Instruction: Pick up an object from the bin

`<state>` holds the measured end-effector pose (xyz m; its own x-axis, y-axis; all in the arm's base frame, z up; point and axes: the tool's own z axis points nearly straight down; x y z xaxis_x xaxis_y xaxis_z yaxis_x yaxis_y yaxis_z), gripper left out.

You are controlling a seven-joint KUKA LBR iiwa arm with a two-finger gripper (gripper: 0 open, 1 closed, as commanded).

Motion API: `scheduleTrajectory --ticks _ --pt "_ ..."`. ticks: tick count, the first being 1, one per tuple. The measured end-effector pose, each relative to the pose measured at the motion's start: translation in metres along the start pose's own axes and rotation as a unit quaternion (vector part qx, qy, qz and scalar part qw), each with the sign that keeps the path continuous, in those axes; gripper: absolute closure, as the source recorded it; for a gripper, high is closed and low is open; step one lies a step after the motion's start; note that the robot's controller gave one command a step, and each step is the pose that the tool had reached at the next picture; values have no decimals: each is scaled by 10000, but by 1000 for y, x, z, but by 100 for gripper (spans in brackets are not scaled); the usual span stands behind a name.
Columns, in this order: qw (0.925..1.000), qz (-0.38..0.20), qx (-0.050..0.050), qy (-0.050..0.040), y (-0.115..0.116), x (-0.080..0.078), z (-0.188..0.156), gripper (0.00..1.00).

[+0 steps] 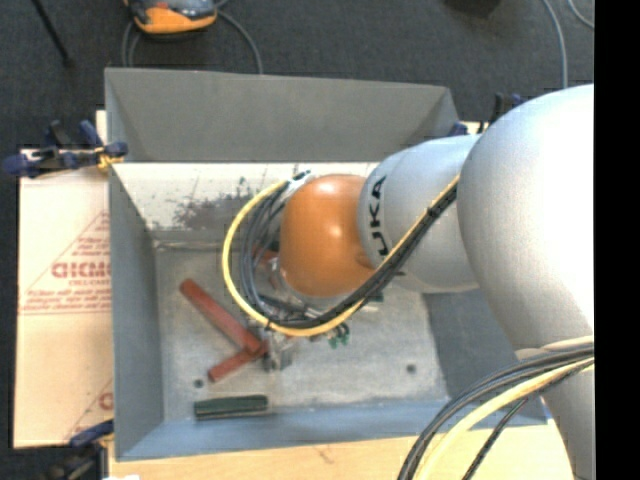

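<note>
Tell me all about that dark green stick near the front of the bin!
The dark green, flat, bar-shaped stick looks like matte plastic with squared ends. It lies flat on the grey metal bin's floor, running along the near wall. Nothing else touches it; the two crossed red-brown sticks lie apart from it.

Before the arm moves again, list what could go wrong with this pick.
1. The gripper sits where the long red stick and the short red stick meet. Lifting one may drag or flip the other.
2. The yellow cable loops close above the long red stick and might snag it as it rises.
3. A swinging stick could knock the dark green bar lying near the front wall.
</note>
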<state>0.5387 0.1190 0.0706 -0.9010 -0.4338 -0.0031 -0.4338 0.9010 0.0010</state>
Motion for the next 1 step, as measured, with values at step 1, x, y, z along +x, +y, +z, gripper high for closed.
scheduleTrajectory --ticks 1 --pt "10000 -1 0 0 0 0 0 100"
